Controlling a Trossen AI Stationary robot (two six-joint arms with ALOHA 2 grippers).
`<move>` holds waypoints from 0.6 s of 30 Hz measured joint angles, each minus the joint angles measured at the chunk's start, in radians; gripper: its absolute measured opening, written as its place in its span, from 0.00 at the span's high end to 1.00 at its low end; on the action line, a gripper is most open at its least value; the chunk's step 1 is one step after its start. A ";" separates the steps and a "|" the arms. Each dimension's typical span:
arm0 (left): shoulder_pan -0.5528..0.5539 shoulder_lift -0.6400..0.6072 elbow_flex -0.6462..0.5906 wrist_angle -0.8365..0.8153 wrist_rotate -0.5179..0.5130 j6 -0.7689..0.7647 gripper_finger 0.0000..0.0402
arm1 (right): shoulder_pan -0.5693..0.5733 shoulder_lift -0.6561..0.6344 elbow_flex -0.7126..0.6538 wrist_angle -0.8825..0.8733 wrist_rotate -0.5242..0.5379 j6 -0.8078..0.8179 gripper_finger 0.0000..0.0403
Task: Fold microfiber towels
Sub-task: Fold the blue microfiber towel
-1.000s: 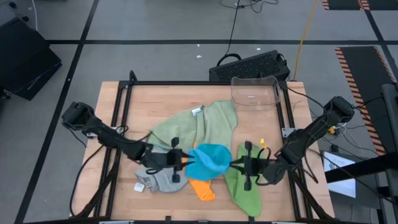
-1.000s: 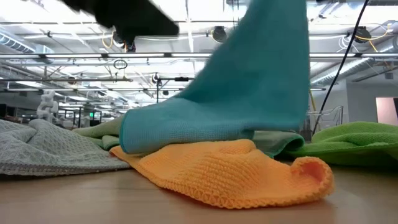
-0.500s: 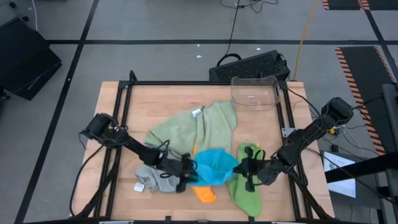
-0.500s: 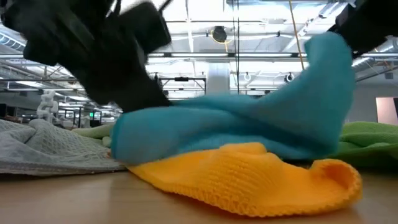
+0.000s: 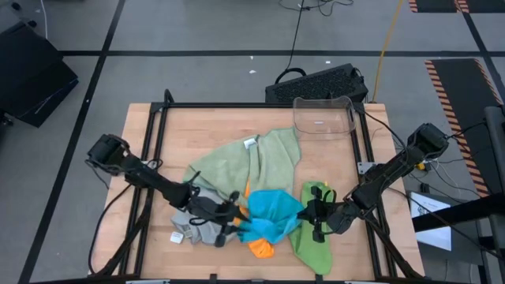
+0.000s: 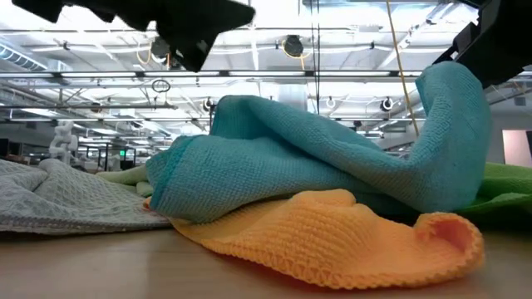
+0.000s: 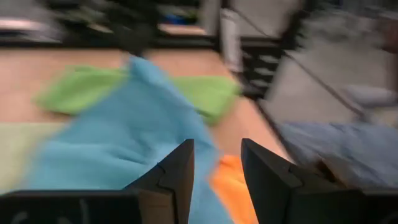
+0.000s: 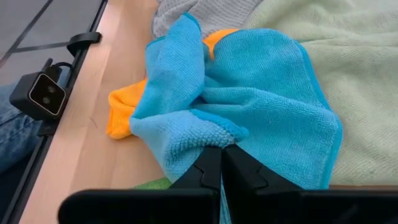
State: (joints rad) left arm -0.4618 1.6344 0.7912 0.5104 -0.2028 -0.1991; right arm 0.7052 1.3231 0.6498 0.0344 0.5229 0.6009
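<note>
A bright blue towel (image 5: 268, 215) lies bunched on an orange towel (image 5: 261, 246) near the table's front edge. The low view shows the blue towel (image 6: 316, 166) on top of the orange one (image 6: 332, 237). My left gripper (image 5: 233, 220) is open just left of the blue towel and above it (image 6: 195, 29); its fingers (image 7: 180, 171) stand apart with the towel beyond them. My right gripper (image 5: 306, 213) is shut on the blue towel's right end. A grey towel (image 5: 199, 227), a sage green one (image 5: 252, 162) and a lime green one (image 5: 309, 237) lie around them. My right gripper pinches a bunched fold at the blue towel's right end (image 8: 211, 135) between its two fingers, coming slanted down from the table's right side. That end (image 6: 453, 91) is held raised. The rest of the towel sags slack onto the orange towel.
A clear plastic container (image 5: 323, 117) stands at the table's far right. Bare wood shows along the far edge and at the far left (image 5: 189, 130). A small white tag (image 5: 177, 236) lies by the grey towel near the front left.
My right gripper has come down and toward the near edge with the blue towel, which was held up and now lies bunched on the orange one. My left gripper moved toward the near edge at about the same height and opened slightly more. My right gripper keeps its hold.
</note>
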 joint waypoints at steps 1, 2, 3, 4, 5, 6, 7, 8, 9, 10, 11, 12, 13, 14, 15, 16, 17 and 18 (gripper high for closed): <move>0.002 0.001 0.000 -0.023 -0.062 -0.011 0.67 | 0.000 0.000 0.000 -0.001 0.000 0.000 1.00; 0.003 0.003 0.000 -0.055 -0.110 -0.027 0.67 | 0.000 0.000 0.000 0.000 0.001 0.000 1.00; 0.007 0.007 -0.001 -0.084 -0.137 -0.049 0.67 | 0.000 0.000 0.000 0.000 0.000 0.000 1.00; 0.015 0.018 -0.001 -0.097 -0.138 -0.077 0.67 | 0.000 0.000 0.000 -0.001 0.000 -0.001 1.00; 0.022 0.030 -0.001 -0.103 -0.119 -0.108 0.67 | 0.000 0.000 0.000 -0.001 0.000 -0.001 1.00; 0.025 0.039 0.000 -0.126 -0.096 -0.135 0.67 | 0.000 0.000 0.000 0.000 0.000 -0.004 1.00; 0.026 0.051 -0.002 -0.143 -0.075 -0.157 0.67 | 0.000 0.000 0.000 -0.001 0.000 -0.009 1.00; 0.026 0.066 -0.002 -0.137 -0.053 -0.178 0.67 | 0.000 0.000 0.000 -0.001 0.002 -0.012 1.00; 0.025 0.082 -0.002 -0.119 -0.025 -0.191 0.67 | 0.000 0.000 0.000 -0.001 0.004 -0.015 1.00; 0.024 0.098 -0.002 -0.103 0.012 -0.198 0.67 | 0.000 0.000 0.000 -0.001 0.005 -0.020 1.00; 0.020 0.113 -0.002 -0.086 0.053 -0.199 0.67 | 0.000 0.000 0.000 0.003 0.006 -0.021 1.00; 0.016 0.130 -0.002 -0.052 0.096 -0.197 0.67 | 0.000 0.000 0.000 0.004 0.006 -0.022 1.00; 0.012 0.149 -0.002 0.000 0.137 -0.194 0.67 | 0.000 0.000 0.000 0.003 0.010 -0.022 1.00; 0.007 0.166 -0.002 0.057 0.173 -0.185 0.67 | 0.000 0.000 0.000 0.003 0.017 -0.025 1.00; 0.000 0.181 -0.002 0.108 0.203 -0.174 0.67 | 0.000 0.000 0.000 0.003 0.026 -0.032 1.00; -0.007 0.195 -0.002 0.158 0.230 -0.161 0.67 | 0.000 0.000 0.000 0.003 0.029 -0.040 1.00; -0.014 0.210 -0.001 0.211 0.257 -0.148 0.67 | 0.000 0.000 0.000 0.003 0.030 -0.045 1.00; -0.021 0.219 -0.001 0.245 0.278 -0.134 0.67 | 0.000 0.000 0.000 0.003 0.030 -0.048 1.00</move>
State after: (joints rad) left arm -0.4831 1.8535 0.7902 0.7551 0.0756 -0.3329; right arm 0.7052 1.3231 0.6498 0.0369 0.5529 0.5530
